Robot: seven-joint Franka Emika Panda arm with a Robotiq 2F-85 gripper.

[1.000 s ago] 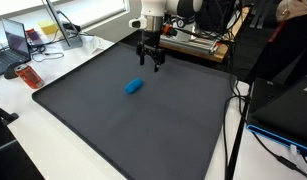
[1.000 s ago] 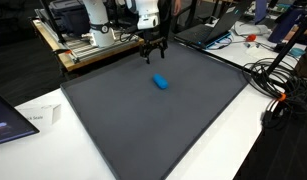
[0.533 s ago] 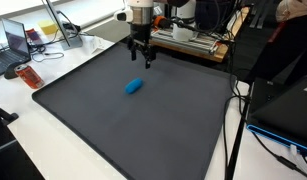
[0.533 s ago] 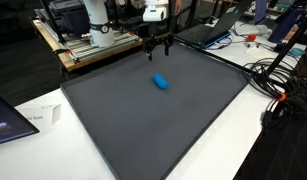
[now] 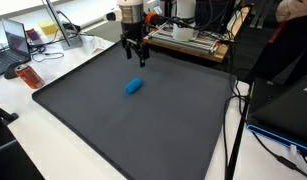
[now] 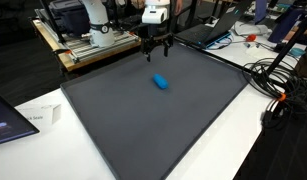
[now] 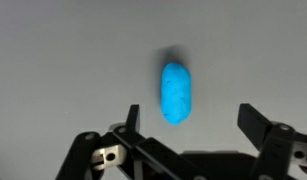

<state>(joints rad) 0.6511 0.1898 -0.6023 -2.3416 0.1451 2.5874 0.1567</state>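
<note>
Fingers [image 7: 255,120] are standing wide apart, clamping nothing. Arm [image 5: 132,15] is hanging them over the far part of the dark mat [image 5: 143,130], clear of its surface in both exterior views.

Blue oblong piece [image 7: 175,93] is lying flat on the mat and nothing is touching it. In the wrist view it's sitting just ahead of the fingertips, roughly centred in the gap, long axis running top to bottom of the frame. In both exterior views [image 6: 161,82] it's lying near the fingers but apart from them, on the camera side.

Mat is covering most of the white table [image 5: 33,140]. Laptop [image 5: 18,40] and an orange can [image 5: 30,77] are sitting off the mat. Cables [image 6: 278,85] are trailing along another edge.
</note>
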